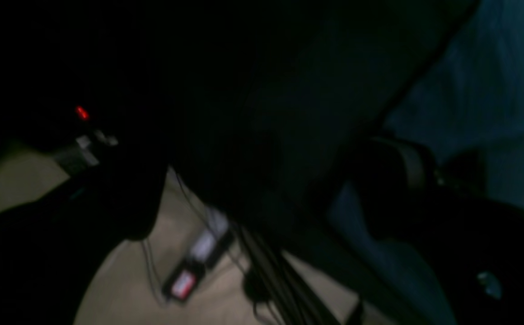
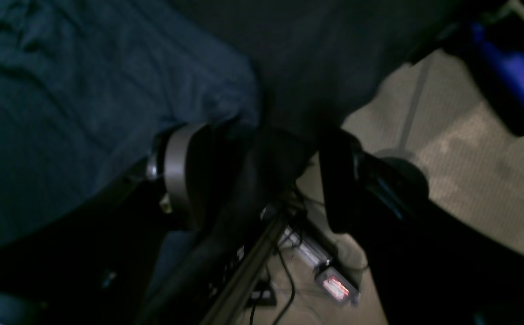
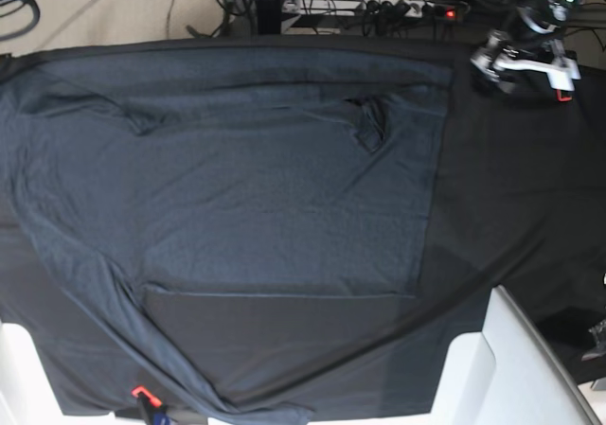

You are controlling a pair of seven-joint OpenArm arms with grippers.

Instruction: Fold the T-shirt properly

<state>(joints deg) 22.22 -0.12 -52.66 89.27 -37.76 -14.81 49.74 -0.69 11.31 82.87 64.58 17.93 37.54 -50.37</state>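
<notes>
Clearly, the T-shirt [image 3: 256, 179] is spread across most of the black table cloth [image 3: 511, 188], its far edge doubled over near the table's back and one sleeve trailing toward the near left corner. In the right wrist view, the right gripper [image 2: 262, 176] is seen with jaws spread at the shirt's edge, nothing pinched between them. The left gripper [image 1: 379, 189] has its jaws spread wide. The next fold is judged best served if one layer only is pinched at matching corners, the table cloth is left untouched, and both corners are carried over evenly.
</notes>
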